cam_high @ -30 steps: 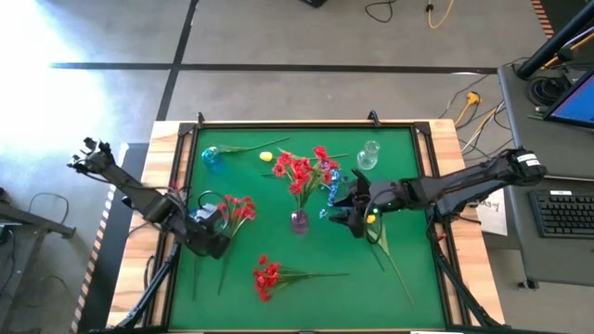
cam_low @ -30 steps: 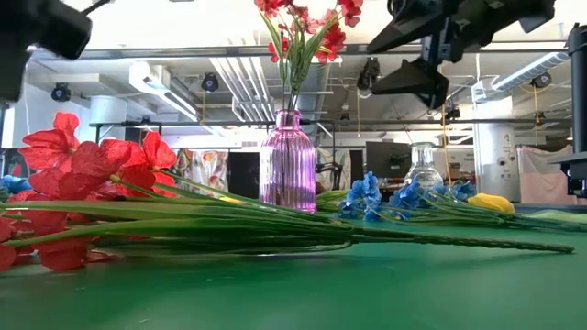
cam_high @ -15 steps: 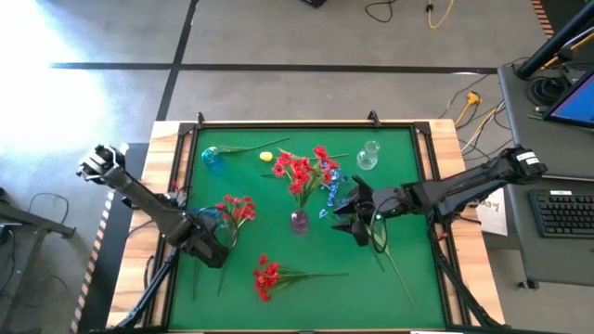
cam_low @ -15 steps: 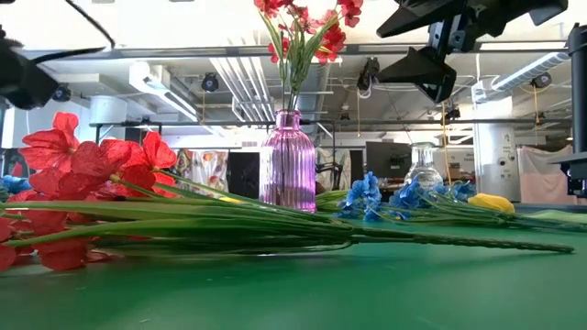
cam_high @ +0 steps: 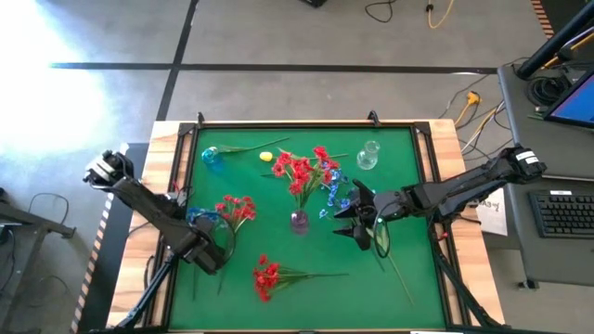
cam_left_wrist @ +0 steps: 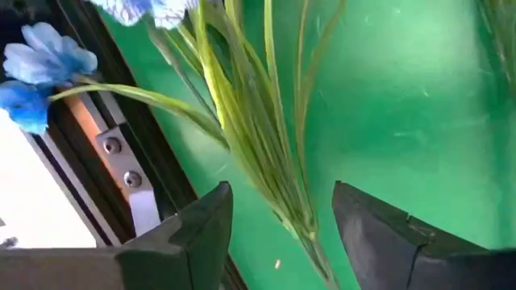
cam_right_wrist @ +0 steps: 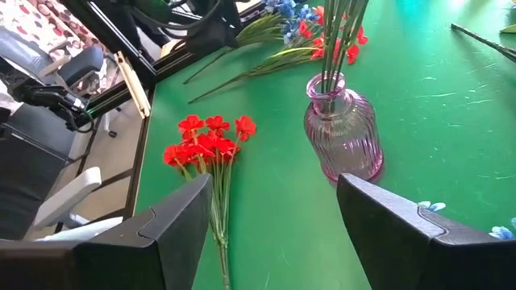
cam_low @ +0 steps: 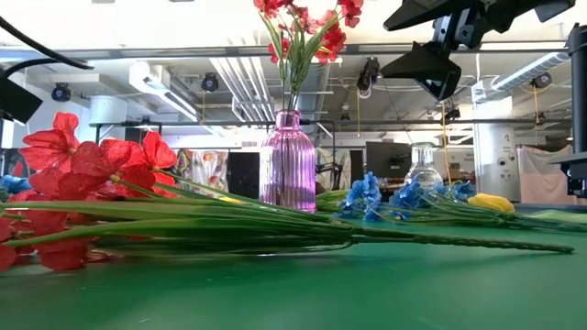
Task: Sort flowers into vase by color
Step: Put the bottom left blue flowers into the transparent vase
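A blue sprig [cam_high: 199, 216] lies at the mat's left edge, its blossoms [cam_left_wrist: 48, 68] over the black frame. Its green stems [cam_left_wrist: 266, 153] run between the fingers of my open left gripper [cam_left_wrist: 282, 205], which points down over them [cam_high: 212, 249]; no touch shows. My right gripper [cam_high: 357, 221] hovers open and empty right of the purple vase [cam_right_wrist: 343, 137], which holds red flowers [cam_high: 299, 172]. Red sprigs lie on the mat, one left of the vase [cam_high: 237, 209], one near the front [cam_high: 267, 276]. Blue blossoms [cam_high: 334, 190] lie beside the vase, and a yellow bud [cam_high: 266, 156] lies at the back.
A clear vase [cam_high: 368, 155] stands at the back right and a blue vase [cam_high: 212, 158] at the back left. A long stem [cam_high: 399, 274] runs from under my right gripper toward the front right. A black frame [cam_high: 167, 186] borders the green mat.
My left gripper has come down toward the mat's left edge and tipped from slanting to pointing almost straight down over the blue sprig's stems. The flowers have not moved.
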Tool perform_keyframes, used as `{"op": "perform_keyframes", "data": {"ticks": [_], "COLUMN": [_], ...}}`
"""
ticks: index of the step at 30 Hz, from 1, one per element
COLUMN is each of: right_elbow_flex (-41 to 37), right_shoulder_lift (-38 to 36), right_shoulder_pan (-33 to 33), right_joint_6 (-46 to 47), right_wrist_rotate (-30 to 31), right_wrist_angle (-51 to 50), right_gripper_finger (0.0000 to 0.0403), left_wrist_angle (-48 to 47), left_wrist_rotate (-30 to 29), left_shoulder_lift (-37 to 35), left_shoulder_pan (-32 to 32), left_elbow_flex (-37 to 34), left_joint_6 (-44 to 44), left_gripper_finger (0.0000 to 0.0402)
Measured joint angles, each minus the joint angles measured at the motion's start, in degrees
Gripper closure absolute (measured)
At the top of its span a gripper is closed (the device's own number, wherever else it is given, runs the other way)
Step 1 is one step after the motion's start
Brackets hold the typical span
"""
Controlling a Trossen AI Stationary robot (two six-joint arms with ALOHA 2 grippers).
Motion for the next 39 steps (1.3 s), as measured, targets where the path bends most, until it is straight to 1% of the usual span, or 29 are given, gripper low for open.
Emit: {"op": "perform_keyframes", "data": {"ticks": [5,13,20,23,29,36,39], "right_elbow_flex": [0.00,0.00,0.00,0.00,0.00,0.00,0.00], "right_shoulder_lift": [0.00,0.00,0.00,0.00,0.00,0.00,0.00], "right_shoulder_pan": [0.00,0.35,0.90,0.94,1.01,1.02,1.02], "right_joint_6": [0.00,0.00,0.00,0.00,-0.02,-0.12,-0.26], "right_wrist_rotate": [0.00,0.02,0.02,0.04,0.03,0.02,0.03], "right_wrist_angle": [0.04,0.12,0.21,0.21,0.21,0.21,0.21], "right_gripper_finger": [0.0143,0.0143,0.0146,0.0147,0.0150,0.0151,0.0154], "left_wrist_angle": [-0.16,-0.16,0.08,0.42,0.67,0.41,-0.14], "left_wrist_rotate": [-2.25,-2.27,-2.68,-3.16,-4.24,-4.34,-5.63], "left_shoulder_lift": [1.96,5.94,7.30,7.47,6.72,4.38,2.17], "left_shoulder_pan": [0.00,0.00,0.00,0.00,0.00,0.00,0.00], "left_elbow_flex": [-0.02,-0.17,-0.50,-0.50,-0.50,0.01,1.10], "left_joint_6": [0.00,0.00,0.81,1.42,2.17,2.73,3.08], "left_gripper_finger": [0.0225,0.0270,0.0297,0.0321,0.0392,0.0400,0.0401]}}
